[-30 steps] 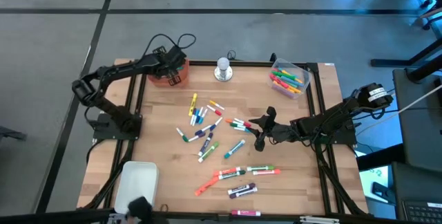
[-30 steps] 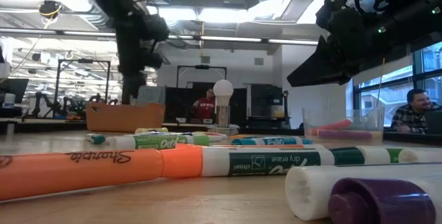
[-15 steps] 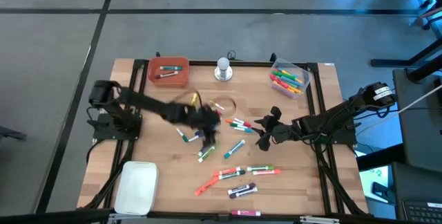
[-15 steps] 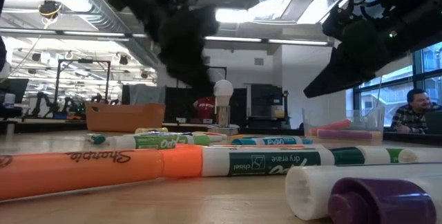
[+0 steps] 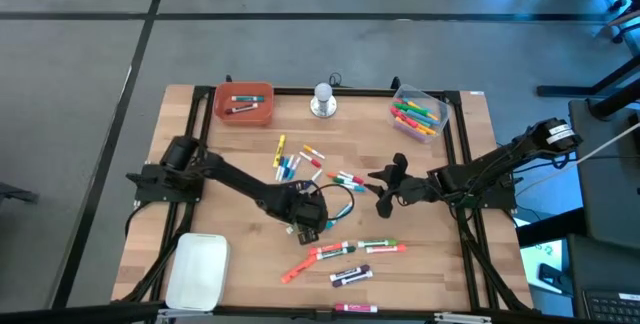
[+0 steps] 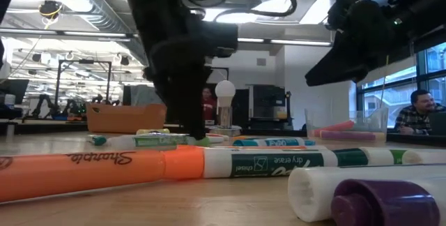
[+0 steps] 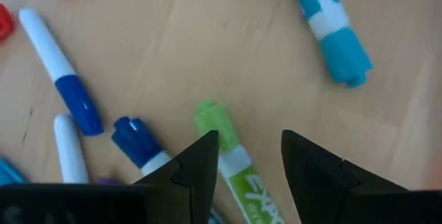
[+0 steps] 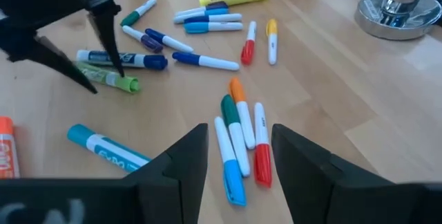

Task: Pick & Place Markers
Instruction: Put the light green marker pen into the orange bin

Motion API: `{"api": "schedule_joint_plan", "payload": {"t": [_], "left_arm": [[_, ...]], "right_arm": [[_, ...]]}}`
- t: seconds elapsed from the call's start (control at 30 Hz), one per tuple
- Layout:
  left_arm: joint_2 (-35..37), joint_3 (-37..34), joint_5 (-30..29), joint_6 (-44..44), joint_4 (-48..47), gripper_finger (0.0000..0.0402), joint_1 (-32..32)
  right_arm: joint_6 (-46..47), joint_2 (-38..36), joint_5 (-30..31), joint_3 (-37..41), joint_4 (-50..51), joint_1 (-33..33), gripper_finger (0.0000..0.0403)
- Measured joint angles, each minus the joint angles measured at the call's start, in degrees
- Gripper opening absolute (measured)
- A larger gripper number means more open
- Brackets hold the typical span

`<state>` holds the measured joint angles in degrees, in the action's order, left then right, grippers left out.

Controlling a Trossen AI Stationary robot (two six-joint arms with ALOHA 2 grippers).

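Wooden desk with markers scattered across its middle. A green-capped marker lies flat between the spread fingers of the left hand, not pinched. The right hand hovers nearby over the desk, fingers apart, holding nothing.

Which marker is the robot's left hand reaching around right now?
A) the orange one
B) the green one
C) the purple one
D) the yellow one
B: in the left wrist view, the left hand has one finger on each side of the green marker, open and not yet squeezing it.
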<state>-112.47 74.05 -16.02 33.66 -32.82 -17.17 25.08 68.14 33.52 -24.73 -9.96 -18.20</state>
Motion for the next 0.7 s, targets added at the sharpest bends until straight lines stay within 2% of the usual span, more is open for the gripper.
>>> {"api": "schedule_joint_plan", "payload": {"t": [0.33,0.6,0.7], "left_arm": [[-2.5,0.4,4.6,0.0,-1.7,0.0138,2.0],[-3.4,0.3,7.0,-4.4,-1.6,0.0063,3.2],[-2.1,0.2,7.9,-7.9,-1.4,0.0061,3.9]], "right_arm": [[-2.0,0.0,-0.1,0.0,-0.9,0.0,0.0161],[-1.9,0.0,-0.1,0.0,-0.9,0.0,0.0161],[-2.2,0.0,-0.1,0.0,-0.8,0.0,0.0161]]}}
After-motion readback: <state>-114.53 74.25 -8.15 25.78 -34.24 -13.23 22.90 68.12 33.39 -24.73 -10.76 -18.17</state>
